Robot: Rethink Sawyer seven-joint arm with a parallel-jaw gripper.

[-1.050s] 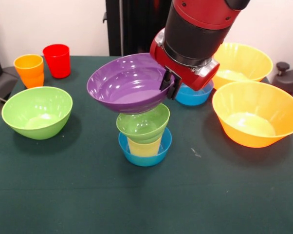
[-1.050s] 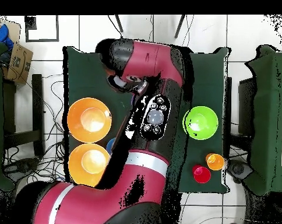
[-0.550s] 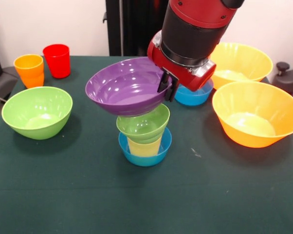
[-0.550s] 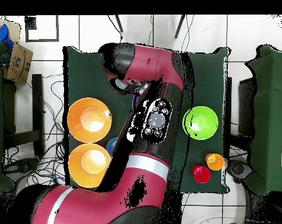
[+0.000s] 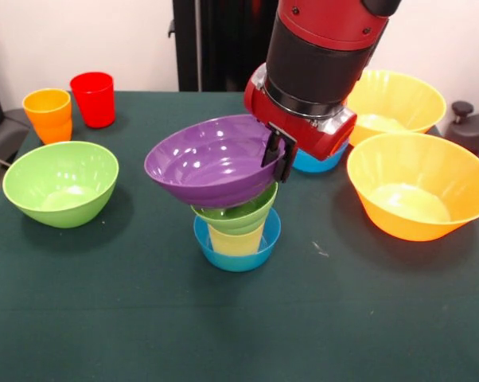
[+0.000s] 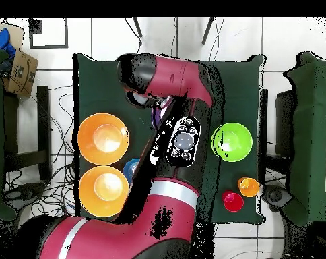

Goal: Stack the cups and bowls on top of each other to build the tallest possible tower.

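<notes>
Purple bowl's [image 5: 212, 161] rim between fingers [image 5: 269, 148]

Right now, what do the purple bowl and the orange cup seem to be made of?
The purple bowl, held at its rim by the gripper, looks like glossy hard plastic: light gleams on its smooth ridged inside. The orange cup seems to be thinner plastic, perhaps slightly translucent, since its wall glows unevenly. Neither can be confirmed by look alone.

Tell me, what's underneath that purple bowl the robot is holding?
Under the purple bowl, held by the tool, sits a small green bowl on a yellow cup inside a blue bowl. The green bowl's inside is covered.
</notes>
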